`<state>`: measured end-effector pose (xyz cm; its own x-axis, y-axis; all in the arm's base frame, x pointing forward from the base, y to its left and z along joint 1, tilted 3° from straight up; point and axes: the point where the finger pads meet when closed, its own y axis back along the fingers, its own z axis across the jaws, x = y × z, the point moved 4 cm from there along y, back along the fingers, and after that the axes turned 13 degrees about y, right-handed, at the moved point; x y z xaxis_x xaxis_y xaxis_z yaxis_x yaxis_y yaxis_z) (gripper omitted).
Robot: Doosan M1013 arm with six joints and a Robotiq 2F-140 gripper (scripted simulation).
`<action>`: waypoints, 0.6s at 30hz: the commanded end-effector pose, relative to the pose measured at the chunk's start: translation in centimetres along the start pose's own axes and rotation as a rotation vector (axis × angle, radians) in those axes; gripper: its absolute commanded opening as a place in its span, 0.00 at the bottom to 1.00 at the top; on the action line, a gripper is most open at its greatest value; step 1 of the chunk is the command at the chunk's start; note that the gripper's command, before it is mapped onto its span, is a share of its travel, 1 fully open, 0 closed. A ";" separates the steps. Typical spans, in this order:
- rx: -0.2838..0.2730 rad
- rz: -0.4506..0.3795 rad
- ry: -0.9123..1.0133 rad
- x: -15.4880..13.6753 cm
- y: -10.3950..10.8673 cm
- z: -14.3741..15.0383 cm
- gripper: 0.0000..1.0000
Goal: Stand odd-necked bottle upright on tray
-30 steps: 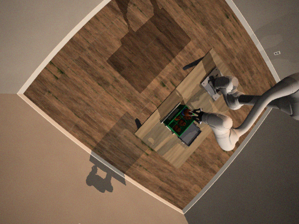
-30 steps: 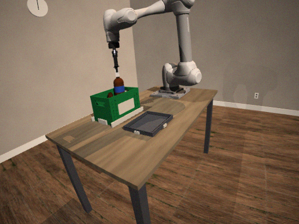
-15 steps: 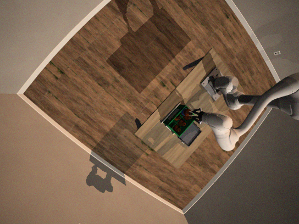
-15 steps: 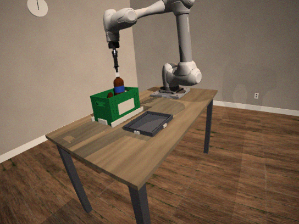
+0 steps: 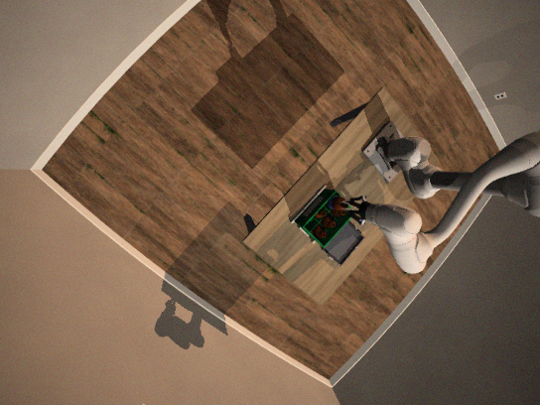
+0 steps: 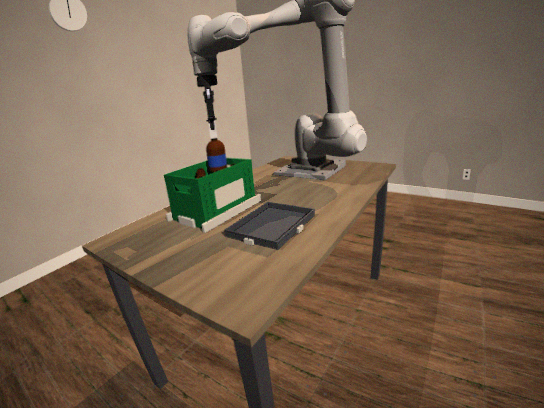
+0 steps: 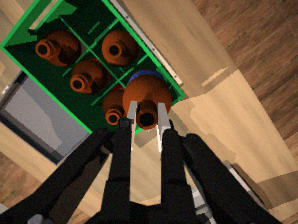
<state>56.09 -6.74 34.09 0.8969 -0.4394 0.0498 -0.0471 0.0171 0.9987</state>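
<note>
Here, gripper (image 5: 358, 210) (image 6: 213, 132) (image 7: 147, 112) nearly closed, apparently clasping the blue-banded bottle's neck (image 6: 214, 140) (image 7: 147, 119), pads astride.

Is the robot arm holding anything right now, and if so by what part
The gripper is shut on the blue-labelled brown bottle, holding it by the neck.

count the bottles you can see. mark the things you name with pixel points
5 bottles. One with a blue label (image 6: 217, 161) (image 7: 150, 92) is gripped by the end effector (image 6: 213, 131) (image 7: 147, 112), raised above the others; four lower ones (image 7: 120, 47) stand in separate compartments of the green crate (image 6: 185, 200) (image 7: 47, 90). No more seem hidden.
</note>
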 end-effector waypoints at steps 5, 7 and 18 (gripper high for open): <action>0.000 0.000 0.000 0.0 0.5 0.0 0.00; 0.000 0.000 0.000 0.0 0.7 0.0 0.00; 0.000 0.000 0.000 0.0 1.8 0.0 0.00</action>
<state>56.00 -6.71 35.87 0.8969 -0.4394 0.0498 -0.0471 0.0171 0.9987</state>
